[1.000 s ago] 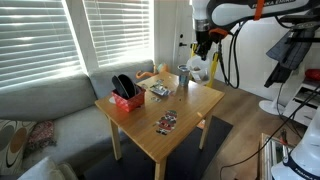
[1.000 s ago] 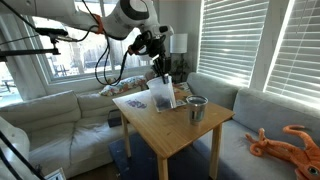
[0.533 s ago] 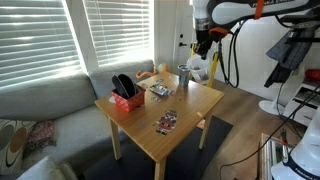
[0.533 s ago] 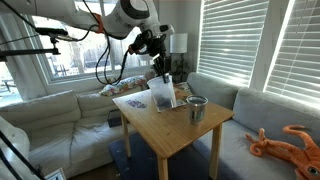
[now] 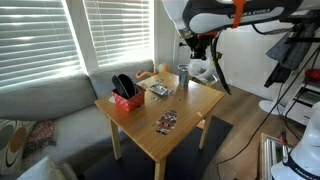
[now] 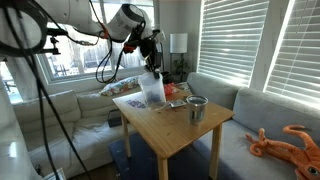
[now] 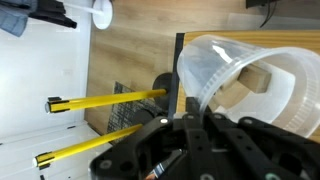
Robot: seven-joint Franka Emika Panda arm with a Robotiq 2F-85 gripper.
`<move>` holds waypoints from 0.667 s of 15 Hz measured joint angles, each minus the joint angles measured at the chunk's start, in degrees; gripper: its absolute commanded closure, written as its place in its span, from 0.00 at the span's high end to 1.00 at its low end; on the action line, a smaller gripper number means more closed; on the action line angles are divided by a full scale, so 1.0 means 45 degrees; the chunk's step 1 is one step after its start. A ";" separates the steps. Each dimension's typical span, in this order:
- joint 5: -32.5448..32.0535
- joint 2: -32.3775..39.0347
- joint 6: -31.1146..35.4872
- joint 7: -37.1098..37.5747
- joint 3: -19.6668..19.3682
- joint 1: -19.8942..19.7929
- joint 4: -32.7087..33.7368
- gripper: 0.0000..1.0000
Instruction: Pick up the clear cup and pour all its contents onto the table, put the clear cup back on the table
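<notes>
Hidden: fingertips of the gripper (image 6: 150, 67) lost behind the cup wall in an exterior view; in the wrist view only the dark gripper body along the bottom edge, finger ends not separable
Cut off: right side of the clear cup (image 7: 235, 70) beyond the frame edge in the wrist view
Hard to make out: in an exterior view, blurred against the pale background under the arm, so no sure outline of the cup there
Gripper: clamped on the clear cup (image 6: 152, 88)
Clear cup: held in the air over the far side of the table (image 6: 165, 130), not touching the top; tipped in the wrist view, mouth towards the camera
Contents: one pale tan block (image 7: 258, 78) lying against the inner wall; number of others impossible to tell
Grey cup (image 6: 196, 108): upright on the table; inside not visible
Black-and-red container (image 5: 125, 93): on the table corner near the sofa; dark items inside, not identifiable
Packets (image 5: 166, 122): dark, patterned, flat on the tabletop
</notes>
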 measured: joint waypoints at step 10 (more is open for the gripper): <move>-0.1149 0.1702 -0.1596 -0.0026 -0.0145 0.1014 0.1488 0.01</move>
